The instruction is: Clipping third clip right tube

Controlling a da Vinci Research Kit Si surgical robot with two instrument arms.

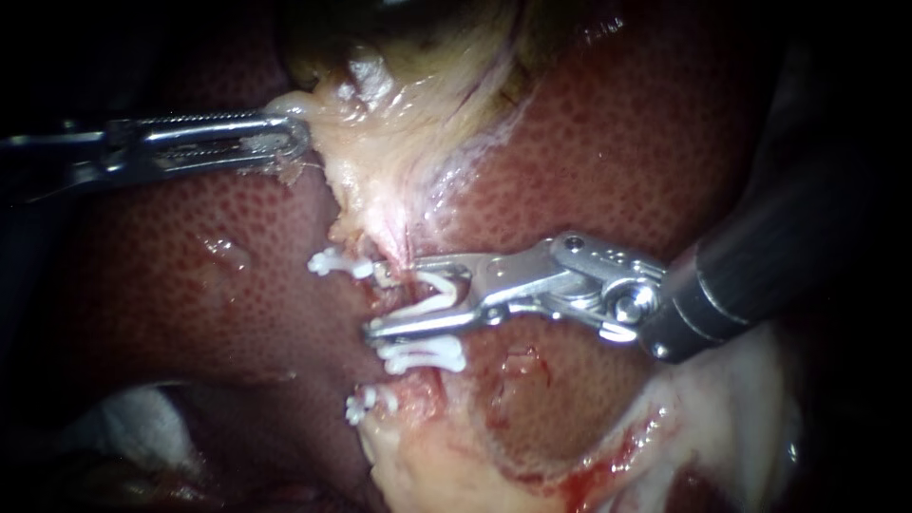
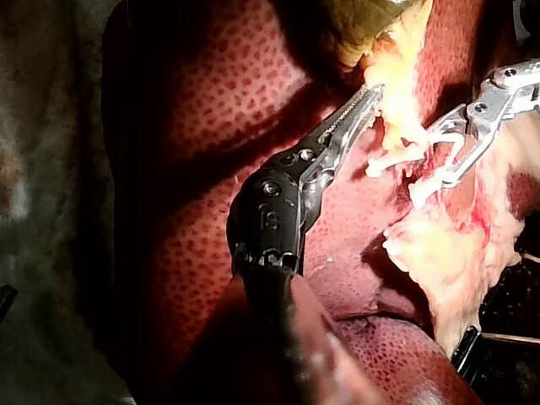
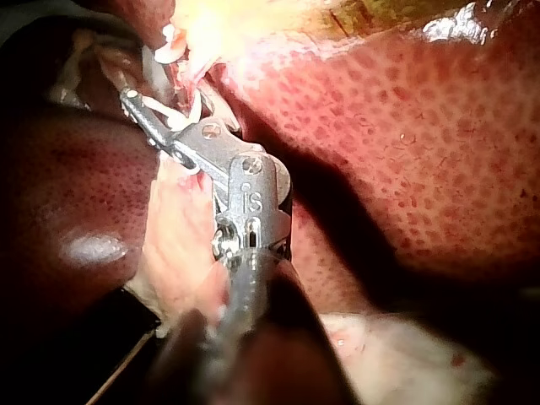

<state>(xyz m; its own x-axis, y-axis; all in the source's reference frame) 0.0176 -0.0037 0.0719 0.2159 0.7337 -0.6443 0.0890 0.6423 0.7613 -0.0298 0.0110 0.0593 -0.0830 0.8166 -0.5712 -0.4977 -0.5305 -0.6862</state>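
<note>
My left instrument (image 1: 299,141) comes in from the left with its toothed jaws shut on the edge of the pale tissue (image 1: 399,142) hanging below the gallbladder (image 1: 418,33); the left wrist view shows the same hold (image 2: 371,97). My right instrument (image 1: 399,299) reaches in from the right. Its jaws stand apart and carry a white clip (image 1: 439,288), which straddles a pale tube (image 1: 391,245). Another white clip (image 1: 423,356) lies just below the jaws. One more (image 1: 340,263) sits to the upper left and a third (image 1: 364,401) lower down. In its own wrist view the right instrument (image 3: 160,105) is at the tube.
Dark red liver (image 1: 617,142) surrounds the site. Raw, pale, bloody tissue (image 1: 494,465) lies below and to the right of the tube. White gauze (image 1: 123,418) shows at the lower left.
</note>
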